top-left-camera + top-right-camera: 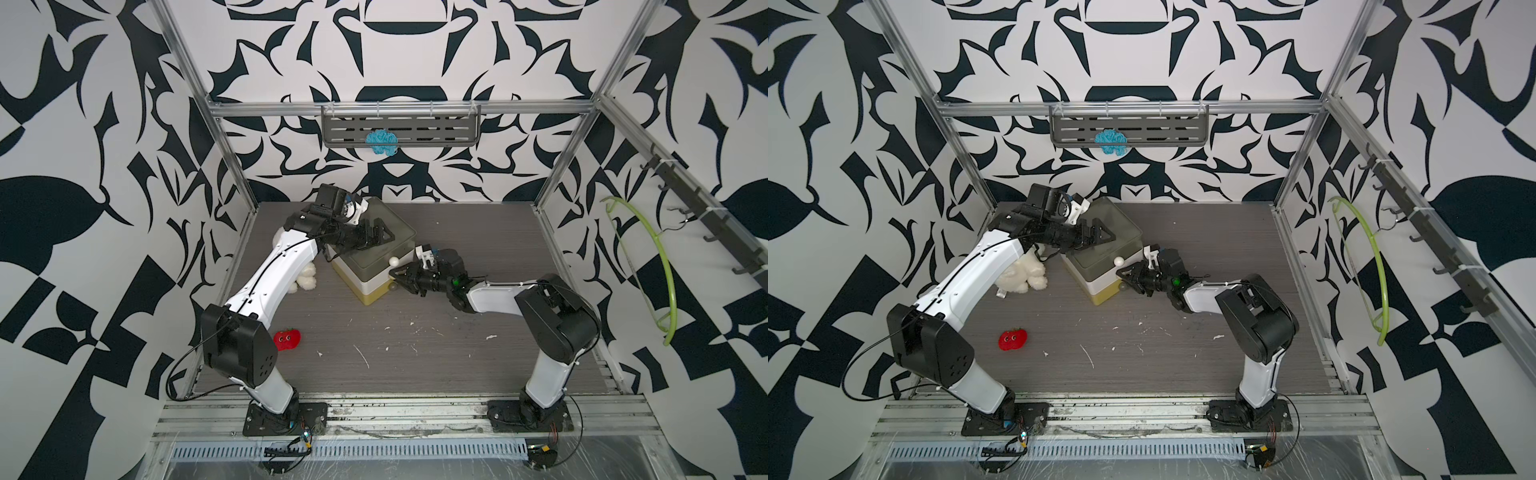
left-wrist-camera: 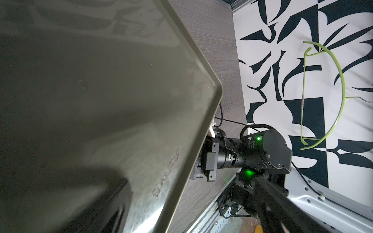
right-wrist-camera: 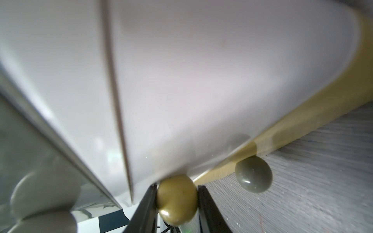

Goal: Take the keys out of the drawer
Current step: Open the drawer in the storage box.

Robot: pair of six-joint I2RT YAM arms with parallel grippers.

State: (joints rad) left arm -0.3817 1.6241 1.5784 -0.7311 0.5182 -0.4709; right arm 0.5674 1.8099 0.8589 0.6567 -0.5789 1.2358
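**Opening the drawer, first contact.** The left gripper [image 1: 376,237] lies spread wide on the grey-green lid of the drawer unit [image 1: 374,270], holding nothing. At the unit's front, the right gripper [image 3: 177,188] is narrow around an olive knob [image 3: 177,199], one finger against each side. A grey knob [image 3: 253,174] sits just beside the olive one, and a white knob [image 1: 393,261] higher up the same front.

The keys show in no view. They are judged to lie inside the unit, whose drawers all appear shut.

**Hazards.**
- The knob is round and glossy, so a light pinch could slip off when pulled.
- Unless the left gripper bears down, the whole unit may drag across the worktop [image 1: 415,316] instead of the drawer sliding out.
- A hard tug could pull the drawer clear and spill its contents.
- Which drawer holds the keys cannot be told, so this pull may open the wrong one.
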